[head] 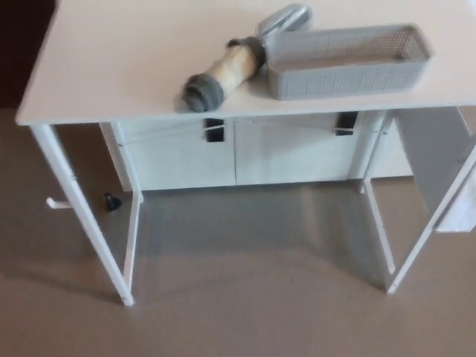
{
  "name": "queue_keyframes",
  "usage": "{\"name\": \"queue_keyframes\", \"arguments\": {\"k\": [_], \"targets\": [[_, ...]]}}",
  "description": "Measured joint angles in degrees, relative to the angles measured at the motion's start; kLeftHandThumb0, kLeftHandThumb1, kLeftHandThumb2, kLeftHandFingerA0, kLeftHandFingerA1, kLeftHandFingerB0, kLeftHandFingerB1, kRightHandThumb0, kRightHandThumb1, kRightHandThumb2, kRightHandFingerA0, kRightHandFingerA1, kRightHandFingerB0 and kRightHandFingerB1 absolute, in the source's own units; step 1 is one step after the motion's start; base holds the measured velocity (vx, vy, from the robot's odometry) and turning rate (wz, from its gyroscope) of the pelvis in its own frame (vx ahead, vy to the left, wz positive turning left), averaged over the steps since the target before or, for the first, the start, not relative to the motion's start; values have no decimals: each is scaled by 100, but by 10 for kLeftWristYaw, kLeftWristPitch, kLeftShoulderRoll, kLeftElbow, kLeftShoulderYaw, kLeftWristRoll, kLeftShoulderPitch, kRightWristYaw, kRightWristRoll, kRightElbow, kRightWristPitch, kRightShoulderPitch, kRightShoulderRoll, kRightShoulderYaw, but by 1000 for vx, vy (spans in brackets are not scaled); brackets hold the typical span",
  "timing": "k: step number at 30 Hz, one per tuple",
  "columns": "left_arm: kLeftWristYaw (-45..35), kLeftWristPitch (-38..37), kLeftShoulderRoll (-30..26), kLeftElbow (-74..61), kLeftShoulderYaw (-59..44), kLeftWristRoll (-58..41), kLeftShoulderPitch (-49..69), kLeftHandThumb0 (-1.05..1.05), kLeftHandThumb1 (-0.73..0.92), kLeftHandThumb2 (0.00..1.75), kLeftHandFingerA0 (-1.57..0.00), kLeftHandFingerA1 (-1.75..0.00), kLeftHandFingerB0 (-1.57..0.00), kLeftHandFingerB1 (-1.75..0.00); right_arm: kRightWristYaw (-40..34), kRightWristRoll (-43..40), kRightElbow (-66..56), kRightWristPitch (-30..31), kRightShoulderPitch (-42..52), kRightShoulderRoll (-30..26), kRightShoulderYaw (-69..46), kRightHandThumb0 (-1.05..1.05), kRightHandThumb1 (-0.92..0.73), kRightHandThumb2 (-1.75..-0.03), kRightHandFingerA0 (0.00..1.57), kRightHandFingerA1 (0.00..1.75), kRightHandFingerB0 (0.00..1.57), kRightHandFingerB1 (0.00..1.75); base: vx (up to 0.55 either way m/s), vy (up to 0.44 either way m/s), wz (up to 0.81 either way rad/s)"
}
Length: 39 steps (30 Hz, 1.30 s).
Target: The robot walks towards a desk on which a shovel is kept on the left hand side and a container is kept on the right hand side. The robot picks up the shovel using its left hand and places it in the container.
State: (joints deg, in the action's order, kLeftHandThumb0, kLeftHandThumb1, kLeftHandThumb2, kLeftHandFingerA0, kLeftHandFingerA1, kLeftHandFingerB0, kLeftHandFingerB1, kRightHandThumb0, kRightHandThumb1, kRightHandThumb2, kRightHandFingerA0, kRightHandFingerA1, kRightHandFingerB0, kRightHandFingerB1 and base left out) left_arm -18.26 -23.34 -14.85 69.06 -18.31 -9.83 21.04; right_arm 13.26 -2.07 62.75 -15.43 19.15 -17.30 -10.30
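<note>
item: shovel [236, 65]. lying on its side on the white desk [111, 67], near the front edge, slanted from lower left to upper right. grey end cap toward the front, pale tan grip in the middle, grey scoop at the far end touching or just beside the container [346, 61].

handling, as judged: small hand tool, probably light and stiff; round grip likely to roll if nudged, smooth enough to slip under a loose hold. best taken around the tan grip at mid-length, thumb opposite the two fingers, scoop left free to go over the container's rim.

container: grey perforated basket, upright, on the right part of the desk, nothing seen inside.

hands: neither left nor right in view; state of the fingers cannot be told.

also noted: white cabinet [238, 152] behind the desk legs, grey floor [245, 282].
</note>
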Motion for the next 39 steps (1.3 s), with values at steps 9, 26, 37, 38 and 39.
{"name": "queue_keyframes", "arguments": {"k": [9,26,37,38,39], "targets": [[17,0,1,-8,13,9,4,-37,62,60,-20,-55,-23,-29,-3,1,-25,-2,6,-1,9,-47,-55,-57,43,40,35,35,106,-45,-1],[18,-10,27,-112,18,7,-41,-39,61,58,-31,-47,-31,-31,-45,19,-115,-22,-22,32,35,-48,-53,-56,48,40,38,36,134,-3,6],[20,6,54,-176,11,-2,-51,-41,52,77,-26,-52,-28,-42,-67,17,-159,-40,-46,42,22,-44,-55,-56,48,41,38,37,244,-64,-1],[20,7,54,-176,10,-2,-49,-41,52,77,-26,-52,-28,-42,-67,17,-159,-40,-44,43,22,-44,-55,-56,48,41,38,37,201,86,-17],[20,9,54,-177,10,-3,-47,-41,52,77,-26,-52,-28,-42,-68,17,-159,-40,-42,43,22,-44,-55,-56,48,41,38,37,203,120,-9]]}}
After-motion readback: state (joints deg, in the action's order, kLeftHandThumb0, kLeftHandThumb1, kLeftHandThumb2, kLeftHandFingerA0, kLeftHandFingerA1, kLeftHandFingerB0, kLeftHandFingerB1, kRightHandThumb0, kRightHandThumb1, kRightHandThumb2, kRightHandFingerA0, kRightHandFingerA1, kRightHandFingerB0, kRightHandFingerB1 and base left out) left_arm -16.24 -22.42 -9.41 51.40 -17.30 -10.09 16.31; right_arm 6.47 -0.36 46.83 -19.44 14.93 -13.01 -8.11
